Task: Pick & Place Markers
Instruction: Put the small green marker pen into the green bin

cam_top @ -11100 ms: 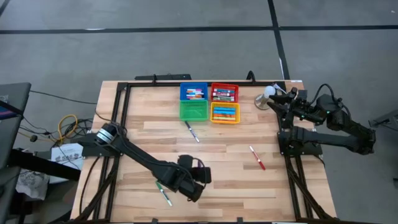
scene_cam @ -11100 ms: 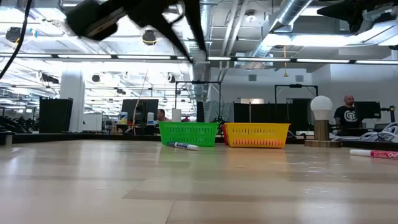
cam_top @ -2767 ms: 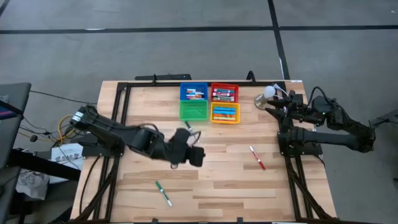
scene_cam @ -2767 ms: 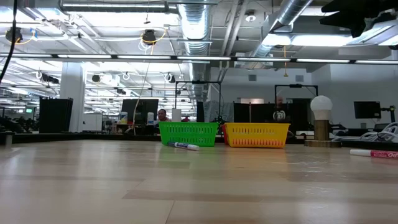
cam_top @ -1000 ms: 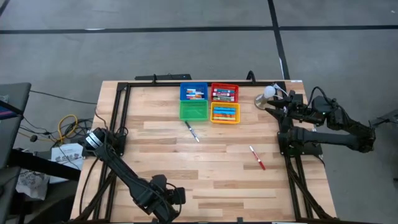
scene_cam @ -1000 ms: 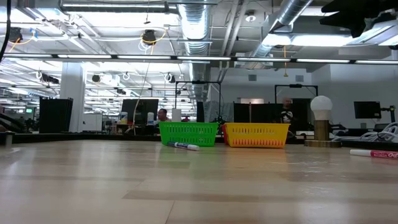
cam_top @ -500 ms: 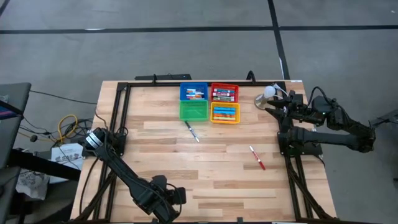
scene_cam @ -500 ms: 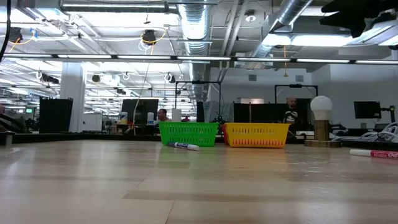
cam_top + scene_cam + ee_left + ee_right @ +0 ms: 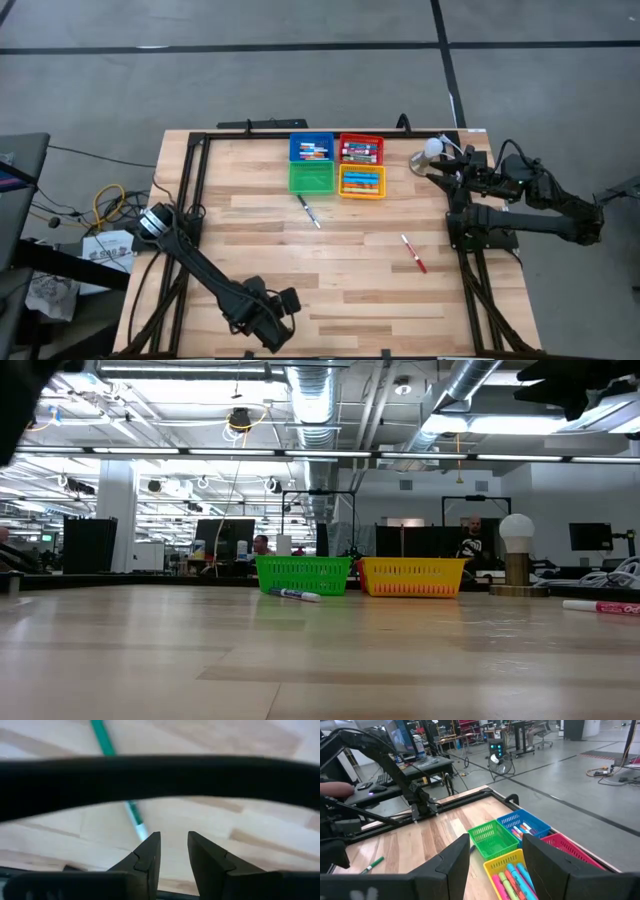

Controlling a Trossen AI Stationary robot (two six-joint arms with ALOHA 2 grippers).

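A green marker lies flat on the wood near the table's near-left corner. In the high view my left gripper hides it. That gripper points down over it, open by a narrow gap with nothing between the fingers. The marker's white end lies just beside one fingertip. A dark-capped marker lies before the green bin, and a red marker lies toward the right. My right gripper waits open, held high at the table's far right.
Blue, red and yellow bins holding markers stand with the green bin at the far middle. A white bulb on a wooden base stands at the far right. Black frame rails run along the table's sides.
My left gripper has sunk a little over the green marker, shifted toward the table's near-left corner, and rolled about its own axis. Its finger gap has widened.
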